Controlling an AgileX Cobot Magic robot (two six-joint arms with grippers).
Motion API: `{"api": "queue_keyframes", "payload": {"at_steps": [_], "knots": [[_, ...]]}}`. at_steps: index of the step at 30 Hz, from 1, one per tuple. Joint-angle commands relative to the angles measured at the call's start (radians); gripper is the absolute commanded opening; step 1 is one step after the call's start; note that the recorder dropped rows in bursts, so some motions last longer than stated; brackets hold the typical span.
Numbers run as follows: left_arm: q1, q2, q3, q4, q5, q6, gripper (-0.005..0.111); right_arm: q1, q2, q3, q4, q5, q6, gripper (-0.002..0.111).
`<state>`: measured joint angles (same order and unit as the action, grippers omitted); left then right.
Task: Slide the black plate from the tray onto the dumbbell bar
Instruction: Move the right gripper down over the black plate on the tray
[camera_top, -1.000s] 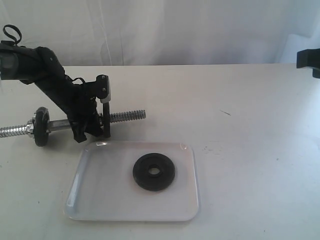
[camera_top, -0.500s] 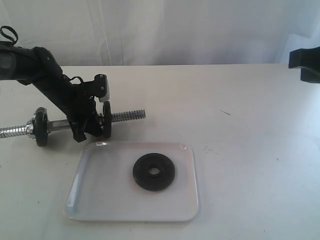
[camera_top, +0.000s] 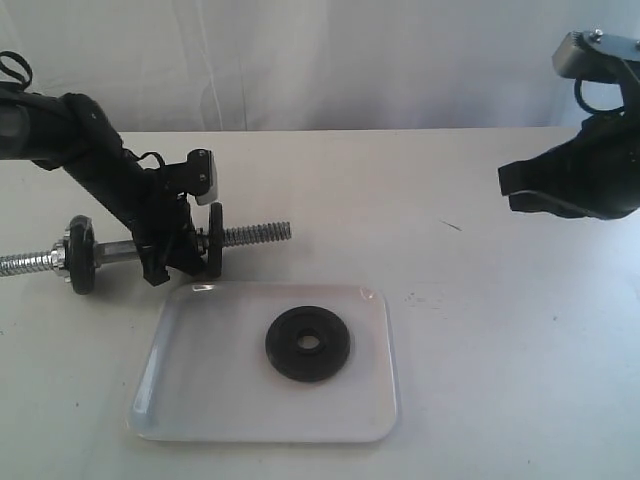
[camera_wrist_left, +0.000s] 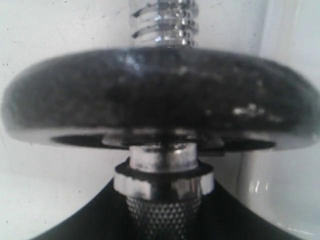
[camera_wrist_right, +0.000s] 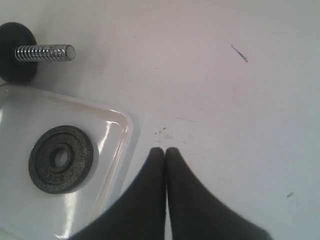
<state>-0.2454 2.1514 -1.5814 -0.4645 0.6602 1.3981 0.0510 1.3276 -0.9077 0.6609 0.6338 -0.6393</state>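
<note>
**Q:** Plate (camera_top: 308, 343) position?
**A:** Flat on the tray (camera_top: 200, 400), slightly right of its centre in the exterior view, apart from the bar (camera_top: 255, 233).
**Q:** Left claw (camera_top: 168, 255) status?
**A:** Clamped on the bar's middle, between the two discs (camera_top: 81, 253). The bar sits just behind the tray.
**Q:** Right claw (camera_wrist_right: 165, 150) status?
**A:** Fingertips pressed together, holding nothing, raised above the table (camera_top: 500, 350) well away from the tray.

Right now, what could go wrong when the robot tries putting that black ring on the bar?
The black plate lies flat in the glossy tray, so the right gripper, shut now, might slip or shove the tray. Its small hole might also catch on the threads of the dumbbell bar that the left gripper holds.
</note>
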Motion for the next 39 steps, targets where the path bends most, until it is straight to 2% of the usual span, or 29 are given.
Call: {"api": "queue_keyframes", "payload": {"at_steps": [1, 3, 4, 8, 16, 19, 30, 35, 39], "knots": [[0.004, -0.044, -0.004, -0.059, 0.035, -0.003, 0.000, 0.000, 0.042, 0.002, 0.108, 0.008, -0.163, 0.006], [0.004, -0.060, -0.004, -0.059, 0.035, 0.003, 0.000, 0.000, 0.070, 0.002, 0.195, 0.017, -0.245, 0.019], [0.004, -0.071, -0.004, -0.059, 0.044, 0.013, 0.000, 0.001, 0.082, 0.002, 0.253, 0.020, -0.254, 0.029], [0.004, -0.091, -0.004, -0.070, 0.048, 0.015, 0.000, 0.044, 0.111, 0.002, 0.284, 0.012, -0.334, 0.056], [0.004, -0.131, -0.004, -0.073, 0.059, 0.015, 0.000, 0.184, 0.197, 0.000, 0.284, -0.142, -0.352, 0.077], [0.004, -0.130, -0.004, -0.071, 0.072, 0.021, 0.000, 0.223, 0.231, 0.000, 0.284, -0.220, -0.352, 0.083], [0.004, -0.136, -0.004, -0.065, 0.072, 0.021, 0.000, 0.417, 0.371, 0.000, 0.300, -0.470, -0.403, 0.084], [0.004, -0.136, -0.004, -0.054, 0.074, 0.017, 0.000, 0.477, 0.425, 0.000, 0.311, -0.563, -0.370, 0.093], [0.004, -0.138, -0.004, -0.051, 0.074, 0.017, 0.000, 0.517, 0.443, -0.010, 0.311, -0.549, -0.324, 0.102]]}}
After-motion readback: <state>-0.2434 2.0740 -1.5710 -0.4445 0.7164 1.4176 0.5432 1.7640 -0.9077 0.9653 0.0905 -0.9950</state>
